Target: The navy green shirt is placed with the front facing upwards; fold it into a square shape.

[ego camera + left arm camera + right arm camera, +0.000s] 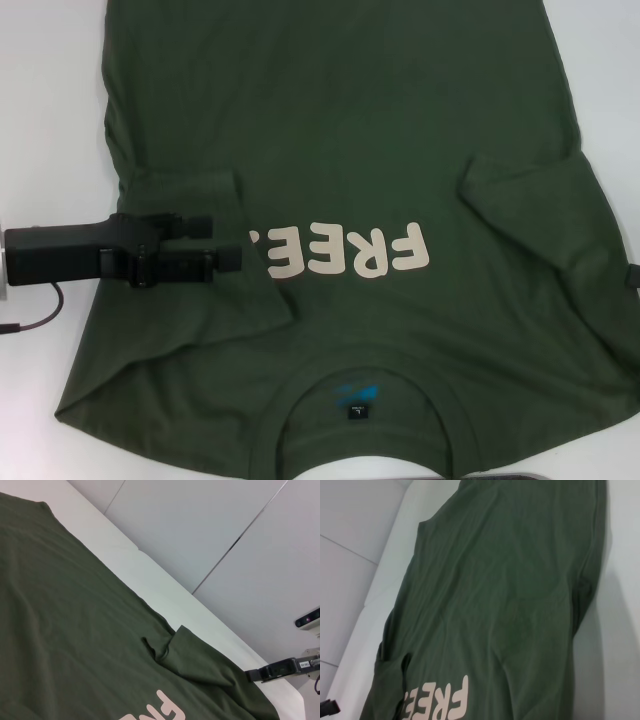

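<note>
The dark green shirt (360,130) lies spread front up on the white table, its collar (355,400) nearest me and the cream "FREE" lettering (350,252) across the chest. Both short sleeves are folded inward onto the body: the left sleeve (190,200) covers the end of the lettering, and the right sleeve (520,180) lies over the chest. My left gripper (225,241) hovers open over the folded left sleeve, holding nothing. Only a black sliver of my right gripper (633,280) shows at the shirt's right edge; it appears farther off in the left wrist view (265,672).
The white table (50,120) shows bare strips on both sides of the shirt. A dark cable (40,315) hangs from the left arm over the table's left side. Grey wall panels (210,525) rise behind the far edge.
</note>
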Robot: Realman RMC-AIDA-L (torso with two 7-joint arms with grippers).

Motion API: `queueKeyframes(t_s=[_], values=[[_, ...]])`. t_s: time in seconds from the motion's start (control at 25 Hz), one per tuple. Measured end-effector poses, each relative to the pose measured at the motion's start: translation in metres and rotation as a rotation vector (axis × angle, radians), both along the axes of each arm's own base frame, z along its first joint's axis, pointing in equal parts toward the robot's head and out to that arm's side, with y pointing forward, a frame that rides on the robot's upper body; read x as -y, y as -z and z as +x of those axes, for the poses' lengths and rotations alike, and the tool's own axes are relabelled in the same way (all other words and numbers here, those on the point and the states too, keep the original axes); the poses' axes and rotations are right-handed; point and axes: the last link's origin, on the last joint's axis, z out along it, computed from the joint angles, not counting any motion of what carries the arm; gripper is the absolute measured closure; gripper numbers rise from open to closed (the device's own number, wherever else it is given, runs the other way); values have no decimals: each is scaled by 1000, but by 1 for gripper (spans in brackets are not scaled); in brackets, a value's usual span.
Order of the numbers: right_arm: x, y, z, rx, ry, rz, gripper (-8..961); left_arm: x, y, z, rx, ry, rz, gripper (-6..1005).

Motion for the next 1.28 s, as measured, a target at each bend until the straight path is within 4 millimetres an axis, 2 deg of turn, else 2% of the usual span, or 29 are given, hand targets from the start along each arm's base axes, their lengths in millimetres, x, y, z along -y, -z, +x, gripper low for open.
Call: queueKeyframes(t_s=[0.04,0.24,0.76,1.0,1.28], values=[[1,0,0,-2,0,-1,926,0,0,0,0,0,0,80],[8,-5,3,-4,8,-2,951,0,1,1,2,2,-1,80],[17,-14,8,-2,25,-3,951,1,5,3,11,3,-5,79],[9,-13,-2,-24,-24,-13,950,1,5,4,13,3,-6,79],[-6,-3,-22,-60,-119,-77,950,1,5,4,12,2,-5,79]])
